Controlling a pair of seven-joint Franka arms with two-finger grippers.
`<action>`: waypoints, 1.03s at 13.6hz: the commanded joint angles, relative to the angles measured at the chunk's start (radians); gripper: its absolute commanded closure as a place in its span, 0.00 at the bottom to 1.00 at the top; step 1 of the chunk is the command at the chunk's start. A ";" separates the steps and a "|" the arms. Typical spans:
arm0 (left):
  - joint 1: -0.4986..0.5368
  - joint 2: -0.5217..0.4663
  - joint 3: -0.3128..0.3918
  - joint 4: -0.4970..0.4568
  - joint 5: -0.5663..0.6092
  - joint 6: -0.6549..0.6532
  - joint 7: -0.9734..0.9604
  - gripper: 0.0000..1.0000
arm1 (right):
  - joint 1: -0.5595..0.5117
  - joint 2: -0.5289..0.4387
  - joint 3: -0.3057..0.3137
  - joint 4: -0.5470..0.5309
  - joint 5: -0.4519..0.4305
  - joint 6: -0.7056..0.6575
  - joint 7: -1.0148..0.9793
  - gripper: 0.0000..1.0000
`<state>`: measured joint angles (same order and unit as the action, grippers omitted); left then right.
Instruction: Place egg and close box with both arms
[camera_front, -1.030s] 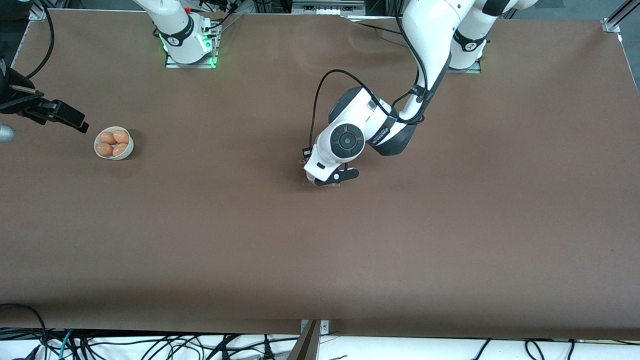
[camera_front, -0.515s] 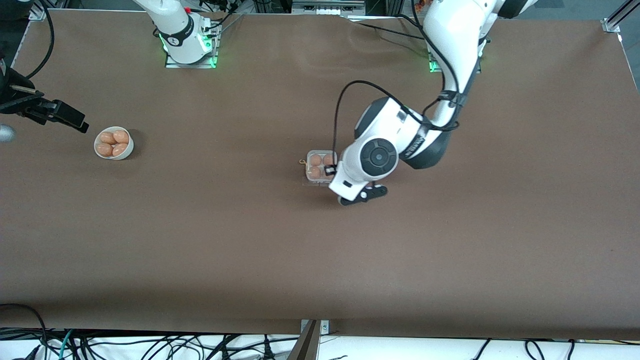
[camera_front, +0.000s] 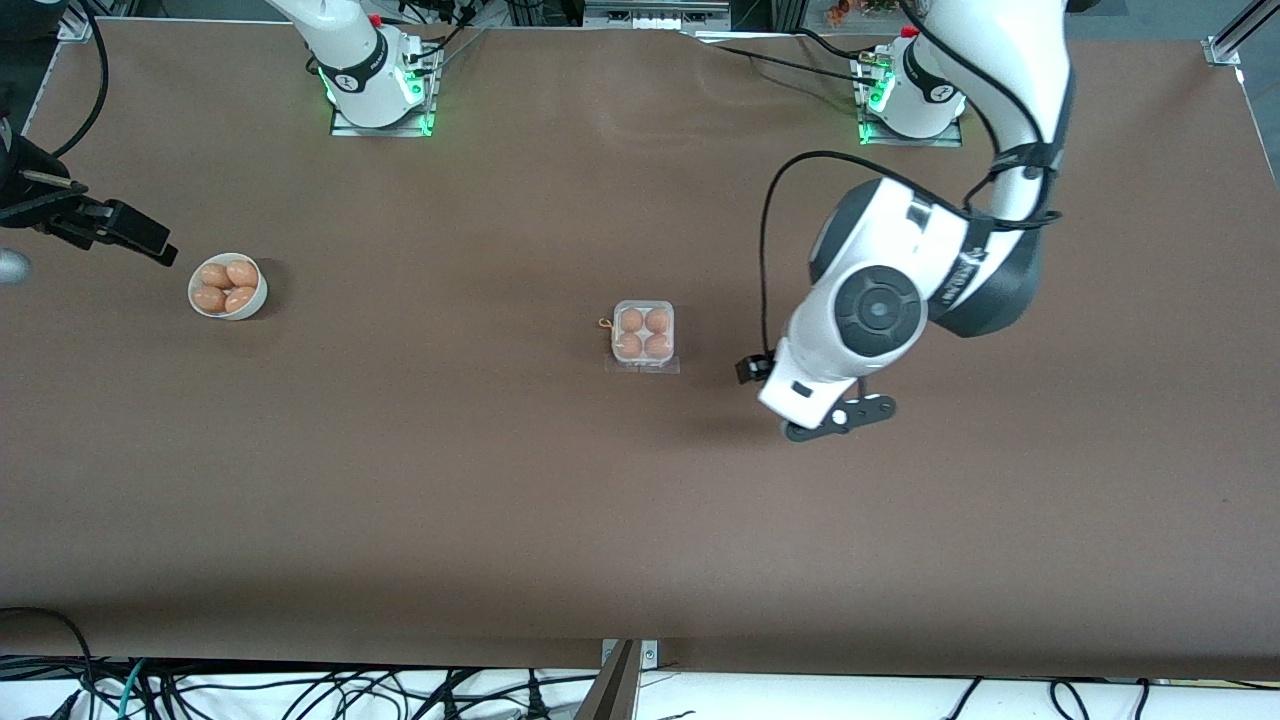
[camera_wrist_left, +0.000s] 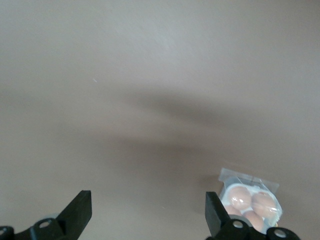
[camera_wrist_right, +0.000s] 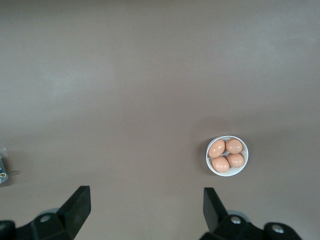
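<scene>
A: At the middle of the table (camera_front: 420, 480) we see the egg carton (camera_front: 644, 336), lid down, four brown eggs showing through the clear plastic. Which of them is the egg of the task we cannot tell; they look alike.

B: In the left wrist view only part of the carton (camera_wrist_left: 248, 192) shows; one black finger (camera_wrist_left: 215, 215) cuts across its edge, yet we count all four eggs there.

A: The left gripper (camera_front: 838, 417) hangs over bare table, beside the carton toward the left arm's end. Its fingers stand wide apart in its wrist view, with nothing between them.

B: From the front camera the white wrist covers most of that gripper; we make out only a black bar beneath it.

A: The right gripper (camera_front: 135, 235) waits at the right arm's end, near the white bowl (camera_front: 258, 296) with four more eggs (camera_front: 226, 285). The frame edge cuts off most of that arm.

B: Its wrist view shows the bowl (camera_wrist_right: 216, 169) whole, and the fingers spread wide and empty.
</scene>
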<state>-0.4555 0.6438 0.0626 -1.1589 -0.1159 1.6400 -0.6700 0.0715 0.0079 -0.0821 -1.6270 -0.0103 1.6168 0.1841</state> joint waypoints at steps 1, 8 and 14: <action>0.046 -0.009 0.000 0.039 0.063 -0.031 0.084 0.00 | -0.003 0.006 -0.001 0.019 0.015 -0.005 -0.005 0.00; 0.250 -0.209 -0.007 0.022 0.099 -0.143 0.400 0.00 | -0.003 0.006 0.001 0.018 0.015 -0.005 -0.005 0.00; 0.351 -0.423 -0.004 -0.177 0.116 -0.146 0.565 0.00 | -0.003 0.009 -0.001 0.019 0.015 -0.005 -0.005 0.00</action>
<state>-0.1238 0.3123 0.0694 -1.2140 -0.0309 1.4780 -0.1667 0.0715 0.0103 -0.0821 -1.6267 -0.0093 1.6174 0.1841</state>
